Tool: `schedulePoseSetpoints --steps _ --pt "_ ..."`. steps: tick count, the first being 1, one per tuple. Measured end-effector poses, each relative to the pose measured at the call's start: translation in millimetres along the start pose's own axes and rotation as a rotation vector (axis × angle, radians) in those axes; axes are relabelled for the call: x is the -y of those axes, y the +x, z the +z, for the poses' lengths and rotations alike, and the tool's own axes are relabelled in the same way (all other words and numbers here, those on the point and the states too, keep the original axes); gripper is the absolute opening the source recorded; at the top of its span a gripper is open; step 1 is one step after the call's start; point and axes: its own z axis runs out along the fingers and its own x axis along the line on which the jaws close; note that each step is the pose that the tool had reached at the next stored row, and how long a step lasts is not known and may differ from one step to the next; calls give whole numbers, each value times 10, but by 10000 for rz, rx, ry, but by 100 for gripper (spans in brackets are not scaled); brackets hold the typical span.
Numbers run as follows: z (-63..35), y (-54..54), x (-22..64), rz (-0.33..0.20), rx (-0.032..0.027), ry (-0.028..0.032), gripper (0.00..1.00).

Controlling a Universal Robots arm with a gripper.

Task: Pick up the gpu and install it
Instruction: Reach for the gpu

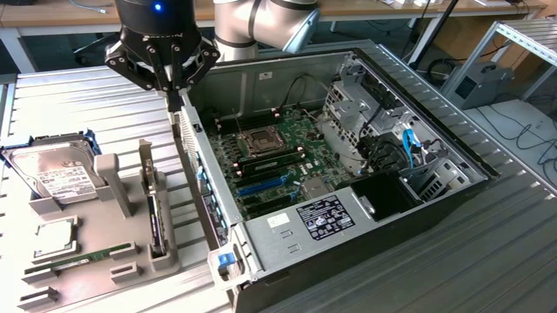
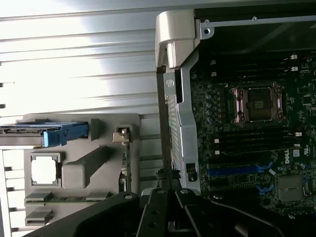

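The gpu [image 1: 155, 225] is a thin black card standing on edge in a slot of the grey holder tray [image 1: 96, 274], its silver bracket end pointing up. In the wrist view the gpu [image 2: 126, 160] is in the same holder. My gripper [image 1: 175, 91] hangs shut and empty above the upper edge of the open computer case [image 1: 195, 150], up and to the exterior view's right of the card and well apart from it. The wrist view has my gripper [image 2: 168, 185] over that case wall, with the motherboard [image 2: 256, 148] beside it.
A silver hard drive [image 1: 57, 175] in a blue carrier, a CPU chip [image 1: 57, 236] and a green memory stick [image 1: 83, 259] also sit on the holder. Inside the case are the CPU socket [image 1: 261, 140], blue expansion slots [image 1: 261, 187], the drive cage [image 1: 357, 111] and cables.
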Motion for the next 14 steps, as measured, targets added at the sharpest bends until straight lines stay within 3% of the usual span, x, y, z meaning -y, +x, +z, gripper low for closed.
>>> schedulePoseSetpoints --steps 14 --pt "-2 114 9 0 0 0 11"
